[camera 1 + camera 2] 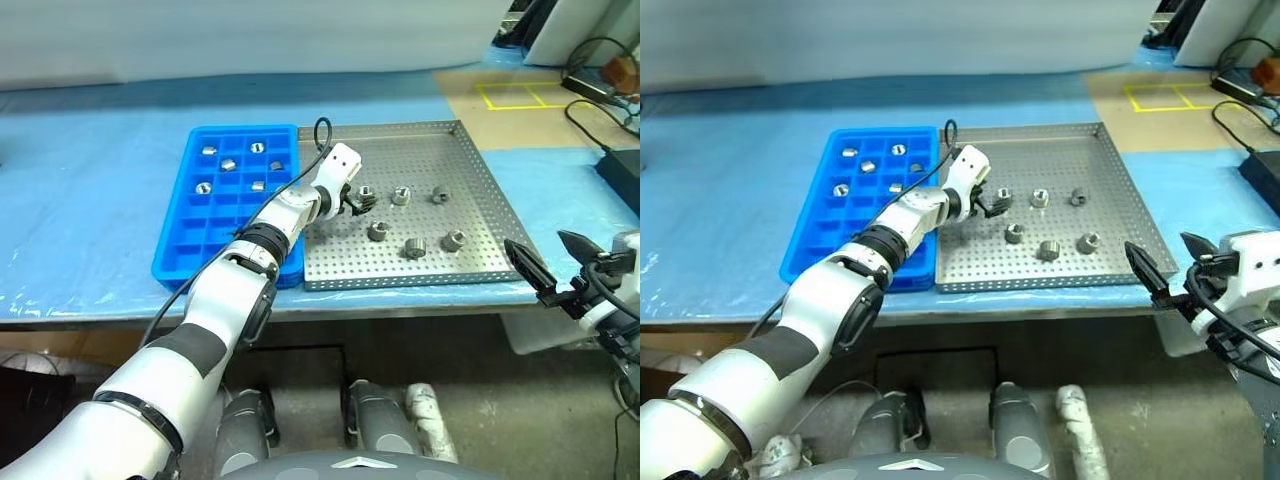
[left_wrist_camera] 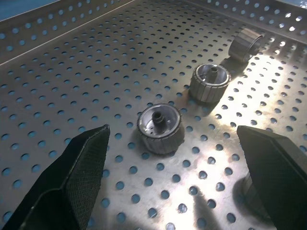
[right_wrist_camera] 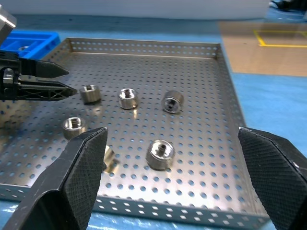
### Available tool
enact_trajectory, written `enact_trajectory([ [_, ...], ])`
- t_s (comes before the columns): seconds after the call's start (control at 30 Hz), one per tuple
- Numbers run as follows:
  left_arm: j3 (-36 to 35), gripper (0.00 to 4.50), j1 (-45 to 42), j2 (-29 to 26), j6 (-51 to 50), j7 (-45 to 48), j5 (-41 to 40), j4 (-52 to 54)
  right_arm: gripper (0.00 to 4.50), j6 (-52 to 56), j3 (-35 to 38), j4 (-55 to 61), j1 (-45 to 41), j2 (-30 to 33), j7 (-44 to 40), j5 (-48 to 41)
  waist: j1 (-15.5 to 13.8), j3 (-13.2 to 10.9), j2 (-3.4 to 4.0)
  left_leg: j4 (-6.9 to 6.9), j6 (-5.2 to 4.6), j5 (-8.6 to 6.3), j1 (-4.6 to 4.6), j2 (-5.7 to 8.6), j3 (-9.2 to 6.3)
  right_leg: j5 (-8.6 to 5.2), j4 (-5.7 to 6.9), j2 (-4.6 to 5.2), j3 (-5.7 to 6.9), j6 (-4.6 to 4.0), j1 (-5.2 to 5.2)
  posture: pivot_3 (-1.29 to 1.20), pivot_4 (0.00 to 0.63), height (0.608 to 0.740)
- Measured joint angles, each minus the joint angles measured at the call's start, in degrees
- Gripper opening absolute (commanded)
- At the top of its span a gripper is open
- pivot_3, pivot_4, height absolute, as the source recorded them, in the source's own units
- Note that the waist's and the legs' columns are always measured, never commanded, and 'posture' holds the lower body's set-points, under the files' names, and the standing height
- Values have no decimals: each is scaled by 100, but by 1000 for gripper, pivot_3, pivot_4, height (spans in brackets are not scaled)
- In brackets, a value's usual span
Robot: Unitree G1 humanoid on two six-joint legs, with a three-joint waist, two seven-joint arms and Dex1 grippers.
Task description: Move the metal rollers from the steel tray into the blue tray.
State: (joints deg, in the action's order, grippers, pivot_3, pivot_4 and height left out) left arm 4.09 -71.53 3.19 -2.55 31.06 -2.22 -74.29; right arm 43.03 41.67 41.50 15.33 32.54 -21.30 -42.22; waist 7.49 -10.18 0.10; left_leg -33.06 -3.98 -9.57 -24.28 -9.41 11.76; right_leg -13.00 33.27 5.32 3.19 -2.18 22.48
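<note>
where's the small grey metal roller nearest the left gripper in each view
Left eye: small grey metal roller, centre, leftmost of a row of three.
Right eye: roller, centre, same row.
Left wrist: roller between open black fingers.
Right wrist: roller beside the left gripper.
Shared landmark: perforated steel tray.

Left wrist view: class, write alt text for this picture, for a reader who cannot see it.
Two open black fingers of the left gripper frame a metal roller standing on end on the perforated steel tray. Two more rollers lie beyond it, toward the tray's rim.
</note>
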Motion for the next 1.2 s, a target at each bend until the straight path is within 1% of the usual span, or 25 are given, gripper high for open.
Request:
enact_trajectory([
  [0.1, -52, 4500, -11, 80, 1, -82, 59, -44, 4477, -8, 95, 220, 300, -150, 154, -69, 233, 3, 4, -2, -22, -15, -6, 8, -1, 9, -42, 7, 7, 16, -19, -892, 150, 740],
  [0.2, -197, 4500, -35, 148, -5, -301, 82, -133, 4477, -9, 198, 444, 477, -214, 309, -166, 517, 3, 6, -13, -45, -32, -21, 24, -3, 9, -55, 21, 11, 25, -19, -930, 150, 740],
  [0.27, -254, 4500, -57, 188, -50, -494, 106, -157, 4477, -24, 317, 583, 629, -243, 392, -228, 722, 3, 6, -17, -58, -40, -29, 44, -9, 4, -57, 44, 22, 43, -20, -947, 150, 740],
  [0.43, -473, 4500, -103, 240, -160, -846, 114, -176, 4477, -121, 596, 748, 1035, -362, 533, -391, 1124, 4, 7, -29, -88, -59, -55, 95, -25, -15, -58, 104, 59, 101, -24, -966, 150, 740],
  [0.6, -644, 4500, -104, 147, -59, -1583, 172, -183, 4477, -185, 681, 845, 1163, -363, 644, -501, 1525, 4, 8, -74, -124, -84, -99, 123, -56, -23, -63, 142, 101, 142, -30, -962, 150, 740],
  [0.63, -702, 4500, -106, 117, -15, -1760, 173, -183, 4477, -194, 697, 845, 1187, -355, 655, -514, 1581, 4, 8, -83, -129, -92, -100, 129, -60, -30, -63, 150, 107, 158, -35, -959, 150, 740],
  [0.67, -793, 4500, -106, 87, 20, -1939, 168, -183, 4477, -205, 697, 845, 1186, -330, 667, -523, 1641, 4, 8, -92, -131, -98, -105, 139, -71, -47, -63, 162, 119, 191, -42, -957, 150, 740],
  [0.77, -965, 4500, -114, -11, 82, -2387, 154, -183, 4477, -232, 701, 843, 1176, -253, 680, -527, 1777, 3, 9, -115, -139, -123, -115, 166, -94, -57, -63, 188, 130, 219, -57, -945, 150, 740],
  [0.87, -1075, 4500, -113, -79, 86, -2599, 156, -183, 4477, -244, 702, 791, 1161, -140, 684, -537, 1872, 3, 9, -124, -156, -135, -131, 191, -115, -56, -75, 209, 136, 225, -62, -936, 150, 740],
  [1.2, -1111, 4500, 39, -189, -149, -2894, 249, -184, 4477, -247, 699, 331, 935, 334, 478, -477, 1890, 3, 11, -132, -185, -132, -165, 215, -160, -31, -85, 222, 159, 228, -65, -882, 150, 740],
])
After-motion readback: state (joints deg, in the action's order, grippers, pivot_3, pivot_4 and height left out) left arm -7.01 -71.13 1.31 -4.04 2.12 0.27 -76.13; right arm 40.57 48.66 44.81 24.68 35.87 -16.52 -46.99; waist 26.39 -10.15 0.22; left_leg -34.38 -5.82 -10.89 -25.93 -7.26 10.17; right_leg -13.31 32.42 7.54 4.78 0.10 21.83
